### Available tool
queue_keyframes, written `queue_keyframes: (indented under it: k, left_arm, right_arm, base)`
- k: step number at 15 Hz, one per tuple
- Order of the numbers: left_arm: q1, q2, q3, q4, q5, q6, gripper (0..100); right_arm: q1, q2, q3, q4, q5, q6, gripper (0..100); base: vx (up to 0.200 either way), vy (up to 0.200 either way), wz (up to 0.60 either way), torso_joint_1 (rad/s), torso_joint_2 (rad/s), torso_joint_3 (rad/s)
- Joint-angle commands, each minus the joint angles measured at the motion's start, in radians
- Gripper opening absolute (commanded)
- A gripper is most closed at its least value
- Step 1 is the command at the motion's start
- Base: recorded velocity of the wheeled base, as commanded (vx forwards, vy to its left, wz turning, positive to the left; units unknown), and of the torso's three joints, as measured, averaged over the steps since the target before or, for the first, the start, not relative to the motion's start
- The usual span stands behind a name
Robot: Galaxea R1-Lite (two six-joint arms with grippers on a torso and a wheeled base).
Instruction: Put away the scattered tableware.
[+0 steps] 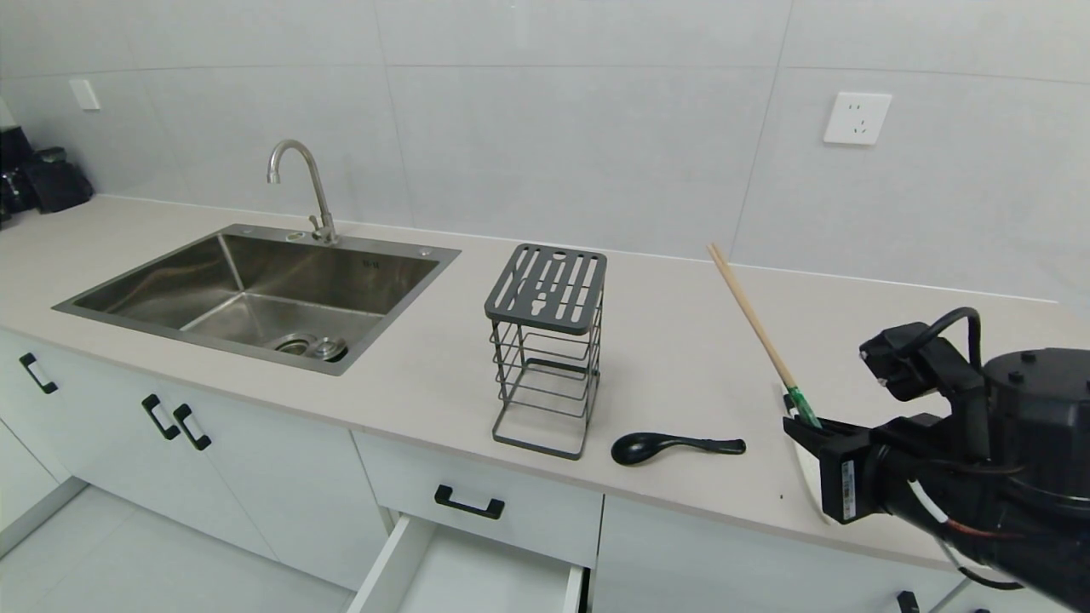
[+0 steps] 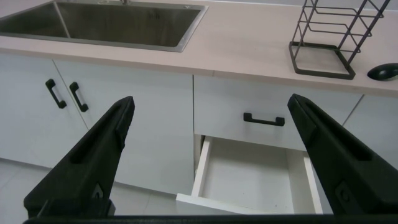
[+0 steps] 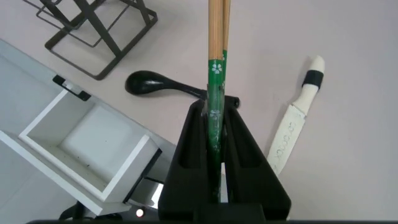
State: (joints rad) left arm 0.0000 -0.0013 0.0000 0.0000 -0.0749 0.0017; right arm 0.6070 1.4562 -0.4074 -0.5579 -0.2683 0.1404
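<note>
Right gripper, squeezing green-tipped wooden chopsticks over the front right edge of the pale counter, should keep tight, stand them up and slip them into a slot of the grey wire rack.

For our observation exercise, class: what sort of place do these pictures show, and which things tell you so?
Probably a kitchen: a stainless steel sink with a curved metal tap sits in a pale counter, white cabinets with black handles stand beneath, and a glossy black spoon lies out.

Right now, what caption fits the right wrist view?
Right gripper shut on chopsticks; black spoon and white knife lie on the counter.
</note>
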Motion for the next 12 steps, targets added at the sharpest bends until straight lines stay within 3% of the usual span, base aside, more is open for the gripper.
queue_keyframes:
  k: [1, 7, 12]
  left_arm:
    - [0.000, 0.001, 0.000, 0.000, 0.000, 0.000, 100]
    - [0.000, 0.001, 0.000, 0.000, 0.000, 0.000, 100]
    - [0.000, 0.001, 0.000, 0.000, 0.000, 0.000, 100]
  right_arm:
    - [0.002, -0.008, 0.004, -0.019, 0.021, -0.048, 0]
    - [0.005, 0.041, -0.017, -0.086, 0.106, -0.116, 0]
    - [0.074, 0.056, -0.017, -0.105, 0.133, -0.151, 0]
  base:
    - [0.000, 0.000, 0.00, 0.000, 0.00, 0.000]
    - [0.000, 0.000, 0.00, 0.000, 0.00, 0.000]
    - [0.000, 0.000, 0.00, 0.000, 0.00, 0.000]
